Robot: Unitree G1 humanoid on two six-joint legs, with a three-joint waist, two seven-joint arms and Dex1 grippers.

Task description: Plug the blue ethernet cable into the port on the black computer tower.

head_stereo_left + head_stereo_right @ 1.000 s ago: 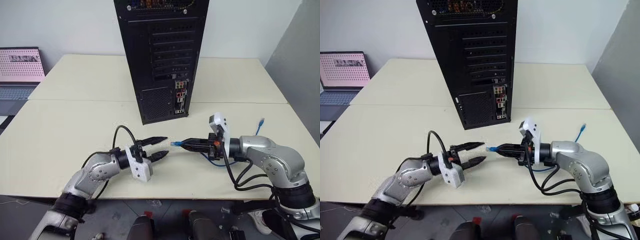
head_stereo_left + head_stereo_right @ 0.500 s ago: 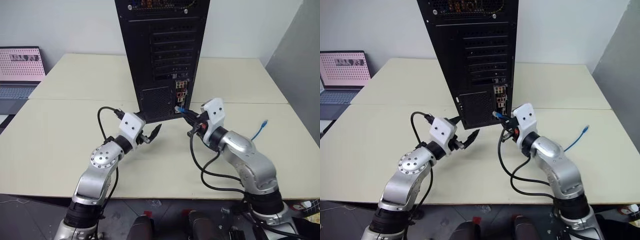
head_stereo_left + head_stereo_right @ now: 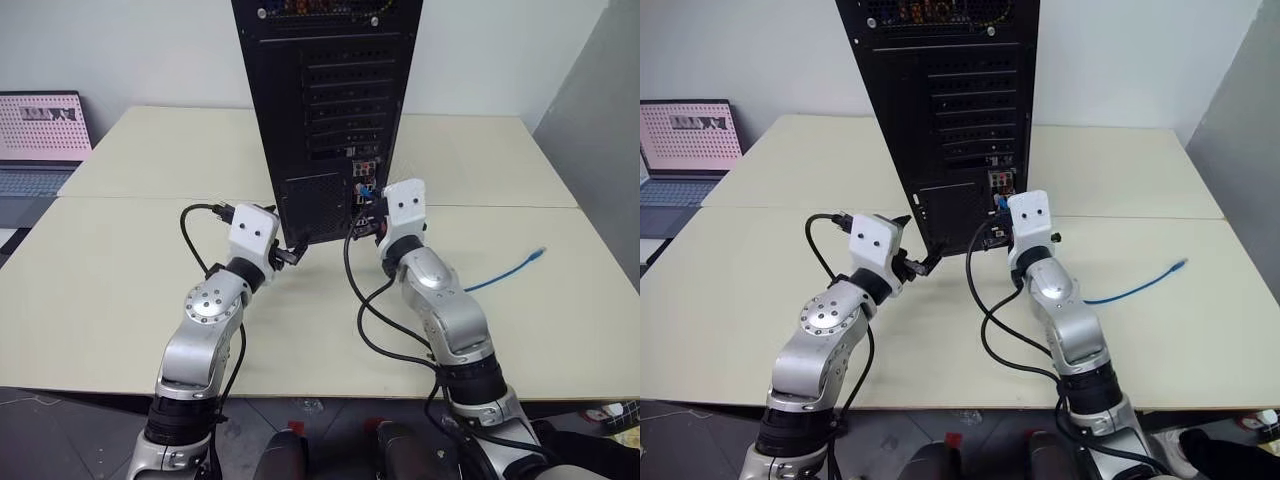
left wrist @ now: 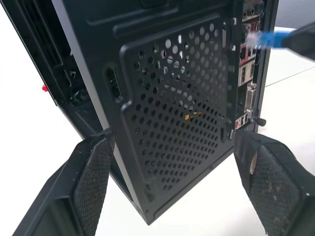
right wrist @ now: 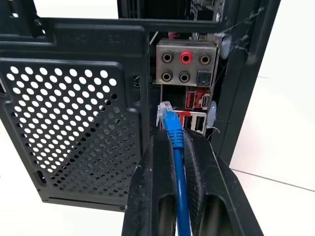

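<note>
R gripper (image 5: 178, 147) clamped on blue ethernet cable (image 5: 173, 129), plug just short of the tower's connector strip.

I've got the clear plastic plug sticking out past my two black fingers (image 5: 153, 191), near the port (image 5: 197, 123) but not seated; thin cord trails back across the matte cream table (image 3: 120, 280). L gripper (image 4: 167, 167) spread wide, knurled rubber pads (image 4: 93, 182) either side of black computer tower (image 3: 325, 110)'s lower corner by the round-hole mesh grille (image 4: 182, 113), gripping nothing. Laptop (image 3: 40, 140) far left.

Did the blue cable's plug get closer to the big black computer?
Yes. The blue ethernet cable, held by the right tool, moved from over the table up to the black computer tower.
</note>
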